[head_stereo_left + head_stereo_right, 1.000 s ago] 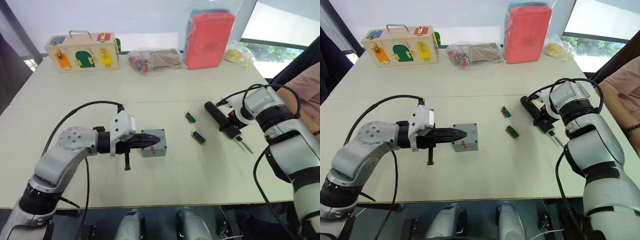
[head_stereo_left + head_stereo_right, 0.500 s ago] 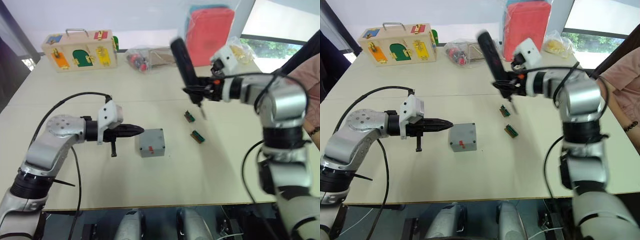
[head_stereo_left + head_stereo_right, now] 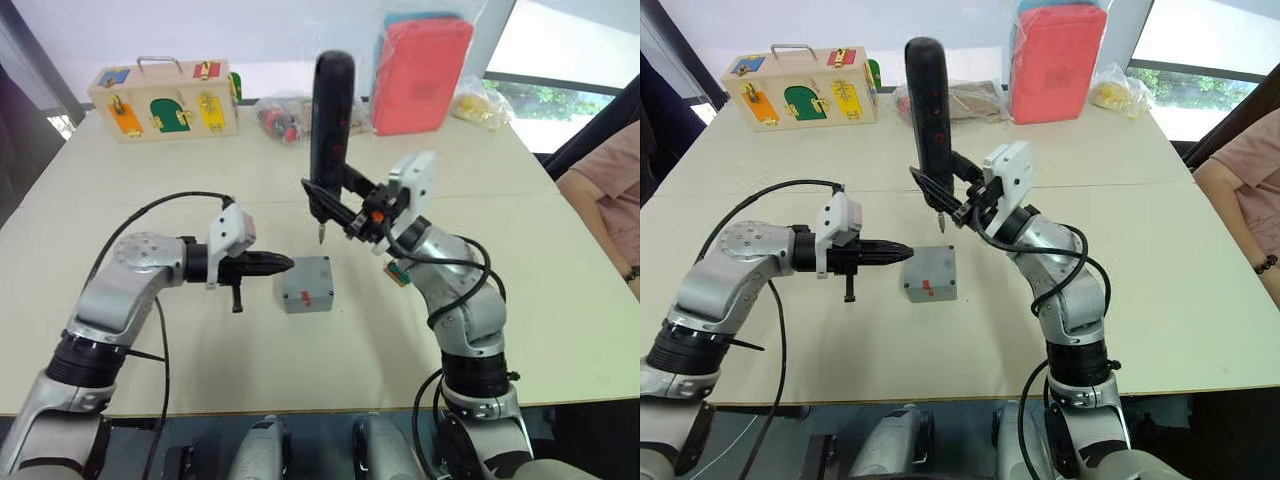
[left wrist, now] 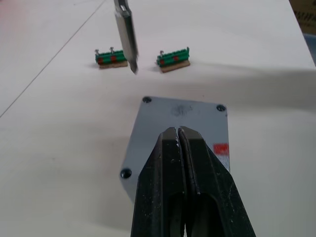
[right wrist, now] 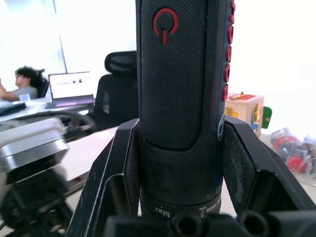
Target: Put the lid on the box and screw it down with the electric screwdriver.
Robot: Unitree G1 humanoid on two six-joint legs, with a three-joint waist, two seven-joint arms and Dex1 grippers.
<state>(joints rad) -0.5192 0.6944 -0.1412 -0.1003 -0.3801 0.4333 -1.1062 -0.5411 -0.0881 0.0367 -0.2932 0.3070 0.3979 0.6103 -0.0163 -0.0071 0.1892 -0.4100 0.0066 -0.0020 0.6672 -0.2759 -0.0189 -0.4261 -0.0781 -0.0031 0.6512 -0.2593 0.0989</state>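
So the left gripper (image 3: 283, 264) sits low over the table (image 3: 150, 350) with its two black fingers pressed together, nothing between them. The tips are just beside the left edge of the box (image 3: 306, 284), or maybe resting on it; in the left wrist view they overlap the near edge of the lid (image 4: 180, 129), but I can't tell if there's real contact.

The lid is already on the box, sitting square, with dark screw spots at its corners. Can't make out whether those are screws in place or bare holes.

Next over, the screwdriver (image 3: 331, 130) is held upright in the right gripper (image 3: 345, 203), whose fingers are clamped on either side of the barrel low down. The bit (image 3: 320, 234) points down and hangs in the air above and just behind the box, near its back right corner, not touching anything.

Two green connector blocks (image 4: 143, 59) lie on the table beyond the box.

My read: lid-on is done, we're at the start of the screwing step. Next move needs the bit lowered dead straight into a corner screw, while the left fingers steady the box so it doesn't spin or slide.
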